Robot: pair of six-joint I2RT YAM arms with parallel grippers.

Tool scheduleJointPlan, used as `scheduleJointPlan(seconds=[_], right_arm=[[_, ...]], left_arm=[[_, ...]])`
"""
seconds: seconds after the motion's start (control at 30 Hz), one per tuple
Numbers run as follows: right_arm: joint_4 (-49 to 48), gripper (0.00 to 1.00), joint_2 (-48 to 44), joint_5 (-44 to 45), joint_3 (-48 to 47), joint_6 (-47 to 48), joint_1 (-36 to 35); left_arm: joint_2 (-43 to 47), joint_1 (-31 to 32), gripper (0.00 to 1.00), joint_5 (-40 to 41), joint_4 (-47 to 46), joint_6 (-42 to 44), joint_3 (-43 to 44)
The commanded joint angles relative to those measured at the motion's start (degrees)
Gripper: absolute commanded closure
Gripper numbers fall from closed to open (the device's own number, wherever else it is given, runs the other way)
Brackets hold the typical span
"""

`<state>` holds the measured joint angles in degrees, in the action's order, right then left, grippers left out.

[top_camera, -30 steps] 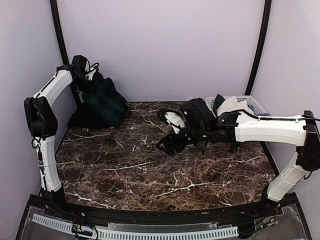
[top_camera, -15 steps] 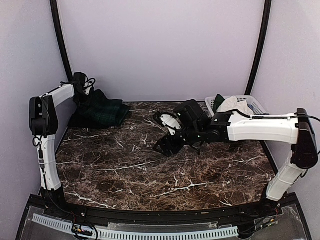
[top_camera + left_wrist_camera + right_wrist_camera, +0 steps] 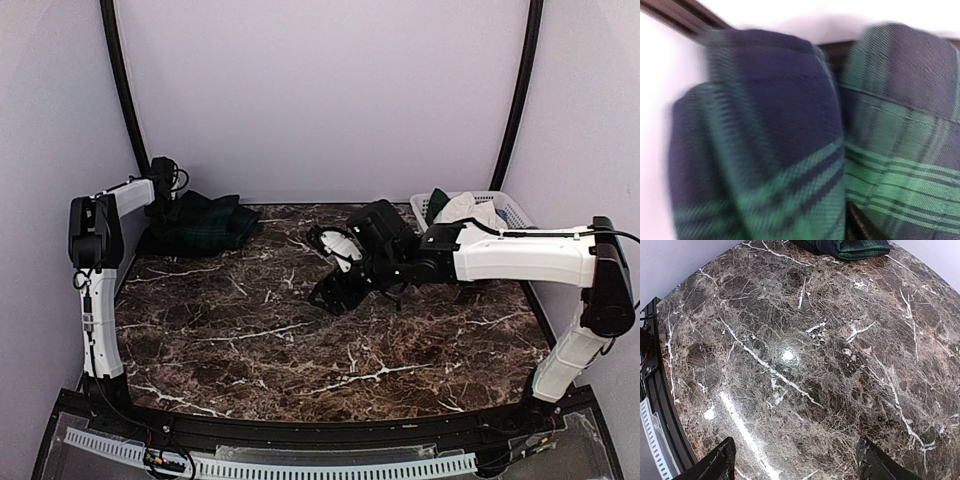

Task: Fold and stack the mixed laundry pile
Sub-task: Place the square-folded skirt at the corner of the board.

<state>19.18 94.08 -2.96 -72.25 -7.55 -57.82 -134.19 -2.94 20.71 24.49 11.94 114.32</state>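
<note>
The green-and-navy tartan skirt [image 3: 207,222] lies bunched on the table at the back left, with darker cloth [image 3: 157,241] under its left end. My left gripper [image 3: 165,193] is low at the skirt's left edge against the wall. In the left wrist view tartan folds [image 3: 790,140] fill the frame and hide all but one tip of the fingers, so whether they are open or shut on the cloth does not show. My right gripper [image 3: 335,290] hovers open over the bare middle of the table, its two fingertips [image 3: 720,462] far apart with nothing between them. The skirt [image 3: 850,247] shows at the top edge of that view.
A white slatted basket [image 3: 508,208] stands at the back right with a cream garment [image 3: 466,210] and a dark green one [image 3: 437,203] in it. The right arm stretches across in front of the basket. Purple walls close the back and sides. The marble table [image 3: 300,350] has a black front rail.
The left arm came down and back, and the skirt that hung from it now lies on the table. The right gripper barely moved.
</note>
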Motion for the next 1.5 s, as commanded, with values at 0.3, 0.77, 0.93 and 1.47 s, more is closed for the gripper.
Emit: scheduleJointPlan(seconds=[0.3,0.77,0.93,1.47], right_arm=[[-0.6,0.19,-2.7,1.4,0.7,0.4,0.4],[-1.3,0.19,-3.3,0.6,2.1,-0.4,0.5],[-1.2,0.19,-3.2,0.7,2.2,-0.7,0.4],[-0.3,0.19,-2.3,1.0,1.5,-0.3,0.5]], left_arm=[[8.0,-5.2,0.29,-1.1,6.0,-10.4,4.3],[3.5,-4.2,0.34,-13.4,8.5,-10.1,13.8],[-1.2,-4.4,0.35,-11.5,9.9,-10.4,17.1],[-7.3,-6.3,0.9,-5.6,13.3,-11.5,19.0]])
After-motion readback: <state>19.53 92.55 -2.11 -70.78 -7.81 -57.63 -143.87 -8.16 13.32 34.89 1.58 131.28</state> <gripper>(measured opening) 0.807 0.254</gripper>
